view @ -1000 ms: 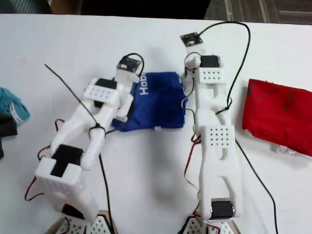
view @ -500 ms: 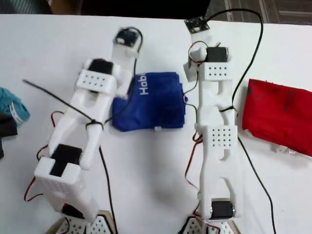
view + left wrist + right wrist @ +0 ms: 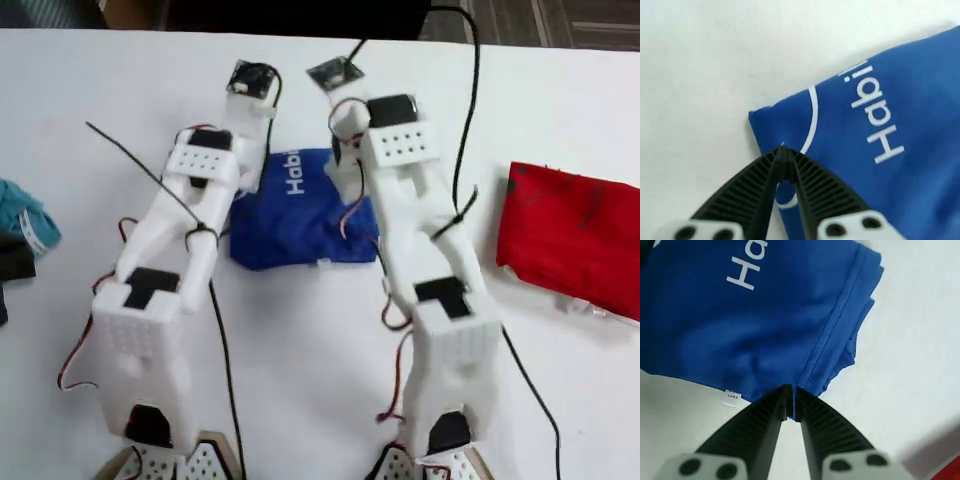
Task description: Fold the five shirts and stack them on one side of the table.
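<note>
A folded blue shirt point(image 3: 300, 215) with white lettering lies at the table's middle between my two arms. In the left wrist view my left gripper point(image 3: 784, 156) is shut, its tips meeting over the blue shirt point(image 3: 880, 130) just inside one corner. The right gripper point(image 3: 791, 391) is shut too, tips at the hemmed edge of the blue shirt point(image 3: 740, 320), close to a small white tag point(image 3: 731, 396). A folded red shirt point(image 3: 575, 235) lies flat at the right side. In the high view both arm heads hang over the blue shirt's far half.
Bunched teal cloth point(image 3: 22, 215) and a dark garment point(image 3: 12, 262) sit at the table's left edge. Black cables point(image 3: 465, 90) loop above the right arm. Bare white tabletop point(image 3: 300, 350) lies between the arm bases.
The right arm's head swung left, from beside the blue shirt to over its right part. The left arm's head shifted toward the far edge. The blue shirt stayed almost in place.
</note>
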